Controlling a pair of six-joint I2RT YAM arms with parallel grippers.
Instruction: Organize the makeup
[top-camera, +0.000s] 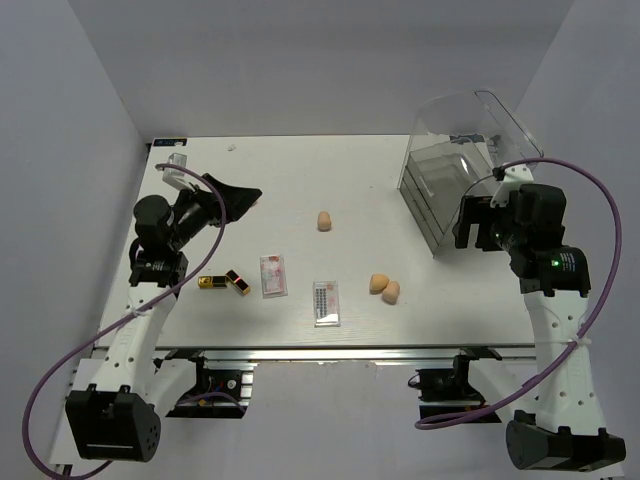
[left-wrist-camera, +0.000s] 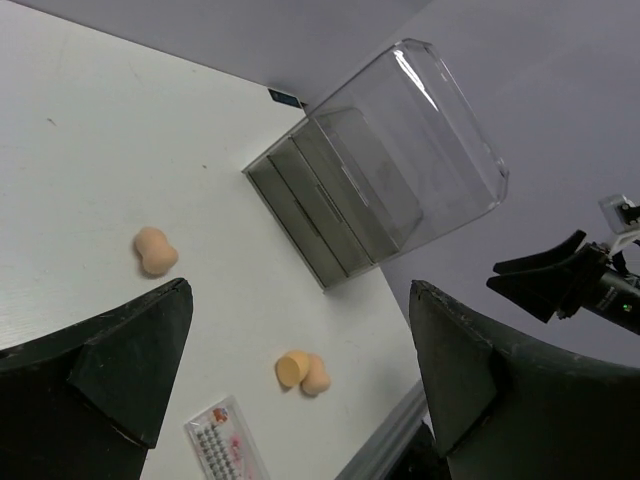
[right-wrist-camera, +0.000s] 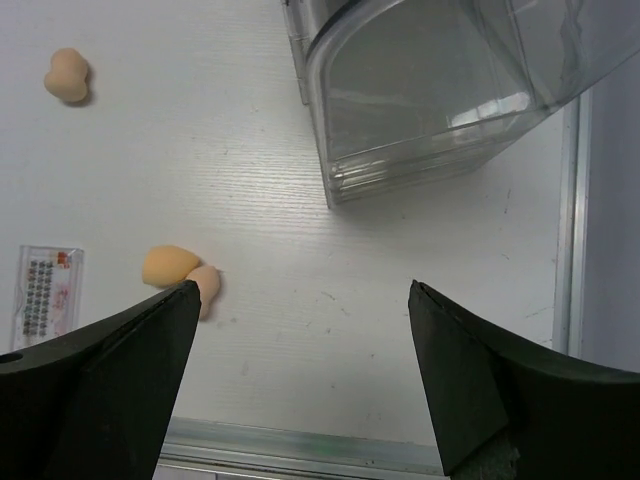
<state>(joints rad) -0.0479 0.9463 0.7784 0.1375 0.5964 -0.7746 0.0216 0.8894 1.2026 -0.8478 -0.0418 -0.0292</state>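
Note:
The makeup lies spread over the white table (top-camera: 300, 170). One peach sponge (top-camera: 324, 221) sits alone mid-table, and two more (top-camera: 385, 288) touch each other nearer the front. A pinkish palette (top-camera: 273, 275) and a dark-rowed palette (top-camera: 327, 302) lie flat at the front, with two lipstick tubes (top-camera: 224, 283) to their left. My left gripper (top-camera: 235, 197) hovers open at the left, holding nothing. My right gripper (top-camera: 470, 222) hovers open beside the clear drawer box (top-camera: 455, 170). The paired sponges (left-wrist-camera: 303, 371) show between the left fingers, and the same pair (right-wrist-camera: 185, 272) shows by the right gripper's left finger.
The clear drawer box (right-wrist-camera: 430, 90) stands at the back right with its curved lid raised. A small pale object (top-camera: 175, 160) sits at the back left corner. The metal front rail (right-wrist-camera: 300, 440) of the table runs along its front edge. Grey walls enclose the table.

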